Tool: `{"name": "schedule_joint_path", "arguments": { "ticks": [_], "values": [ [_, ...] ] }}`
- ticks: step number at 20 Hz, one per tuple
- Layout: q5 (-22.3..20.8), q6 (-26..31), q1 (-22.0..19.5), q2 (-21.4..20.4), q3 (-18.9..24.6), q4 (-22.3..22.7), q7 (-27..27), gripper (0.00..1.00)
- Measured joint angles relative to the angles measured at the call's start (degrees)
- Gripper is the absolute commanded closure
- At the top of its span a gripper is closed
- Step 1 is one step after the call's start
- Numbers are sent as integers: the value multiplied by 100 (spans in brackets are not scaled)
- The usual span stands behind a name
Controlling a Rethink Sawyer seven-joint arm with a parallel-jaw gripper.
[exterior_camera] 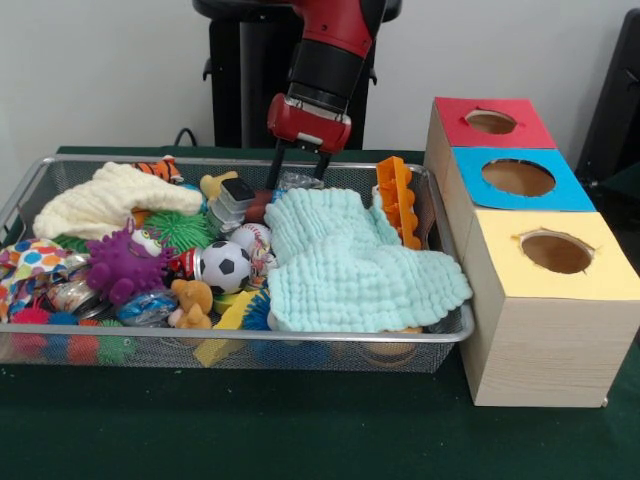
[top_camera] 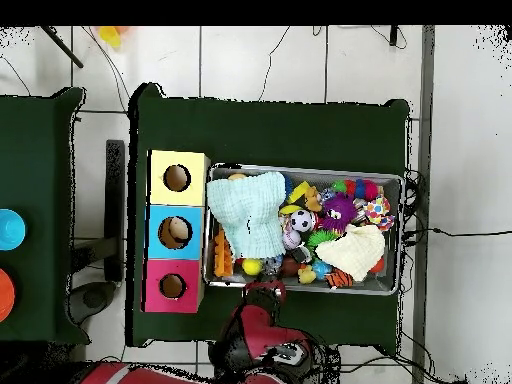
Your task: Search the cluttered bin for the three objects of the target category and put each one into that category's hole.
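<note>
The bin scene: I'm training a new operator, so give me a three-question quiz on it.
1. True or false: the soccer ball lies under the green cloth.
2. Which hole colour is nearest the gripper in the front view: A yellow, B blue, C red?
3. Fill in: the purple toy lies in front of the ____ cloth.

Key: 1 false; 2 C; 3 cream.

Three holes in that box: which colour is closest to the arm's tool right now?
The red hole. It sits at the far end of the box, level with the tool; the blue hole is in the middle and the yellow hole lies farthest away.
</note>
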Motion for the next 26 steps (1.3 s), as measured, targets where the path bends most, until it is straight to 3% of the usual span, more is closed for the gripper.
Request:
{"name": "schedule_joint_path", "arguments": {
  "ticks": [3,4,12,21,22,26],
  "values": [
    [11,0,36,1,-18,-1,0,0],
    [21,-11,104,0,-51,-3,0,100],
    [22,-360,181,-1,-100,-16,0,100],
    [247,-1401,315,0,-149,-25,0,100],
    [262,-1545,340,0,-149,-32,0,0],
    [262,-1566,336,0,-149,-36,0,0]
  ]
}}
